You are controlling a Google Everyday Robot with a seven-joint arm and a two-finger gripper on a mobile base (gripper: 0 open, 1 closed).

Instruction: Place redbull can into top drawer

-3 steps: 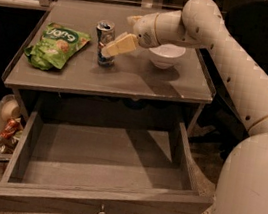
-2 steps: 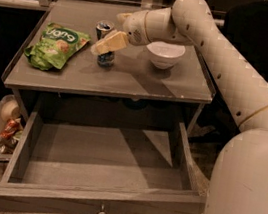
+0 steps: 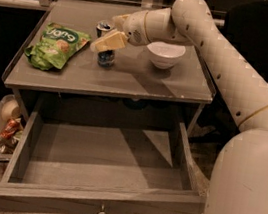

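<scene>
The slim silver-and-blue redbull can (image 3: 105, 58) stands upright on the grey counter (image 3: 128, 78), between the green snack bag (image 3: 56, 46) and the white bowl (image 3: 165, 55). The arm's cream-coloured gripper (image 3: 105, 36) is at its upper half; whether the jaws are clenched on it or released I cannot tell. The can looks light, thin-walled and smooth, so it will likely dent under a hard squeeze and slip under a weak one. The best hold is probably across the mid-body, kept vertical, for lowering into the open grey wooden top drawer (image 3: 100, 159) below.
</scene>
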